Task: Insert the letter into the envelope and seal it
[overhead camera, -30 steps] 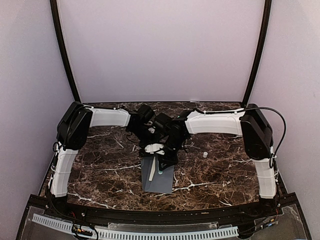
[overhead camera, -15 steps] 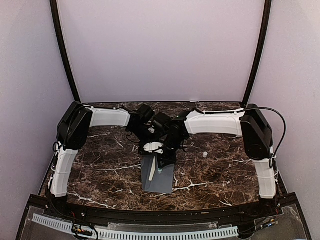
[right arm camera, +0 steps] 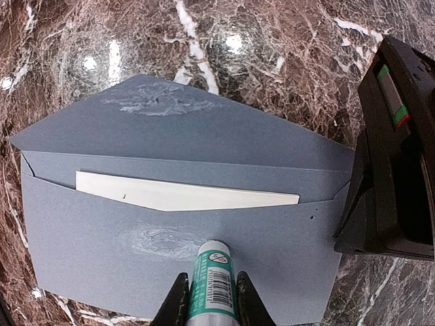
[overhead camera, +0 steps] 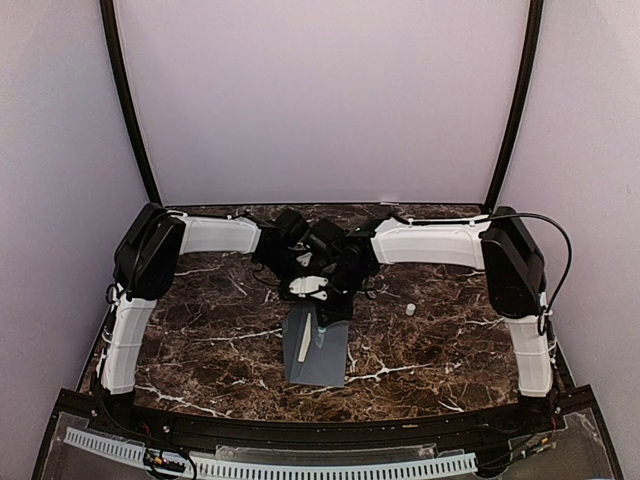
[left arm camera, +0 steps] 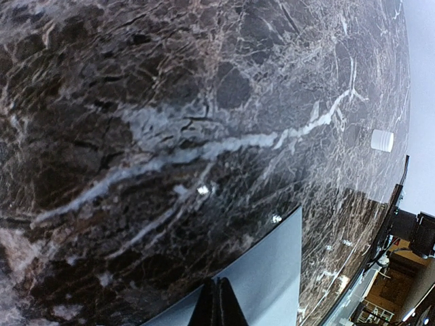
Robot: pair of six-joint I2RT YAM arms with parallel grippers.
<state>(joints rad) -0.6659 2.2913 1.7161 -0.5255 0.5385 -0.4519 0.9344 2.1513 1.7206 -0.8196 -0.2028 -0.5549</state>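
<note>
step: gluing phase; letter sitting inside envelope, only a cream strip showing in the mouth, flap lying open toward 9.
envelope pos: lying flat on marble bench, mid-bench, just at 6 of both wrists.
right claw: gripping glue stick, tip touching envelope body; glue smears on flap & body.
left claw: fingers looking pressed together at envelope edge; whether pinching paper, can't tell.
next: prob. lift stick off, fold flap down toward 3, press along seam.
misc: small white cap at 3, well apart.
</note>
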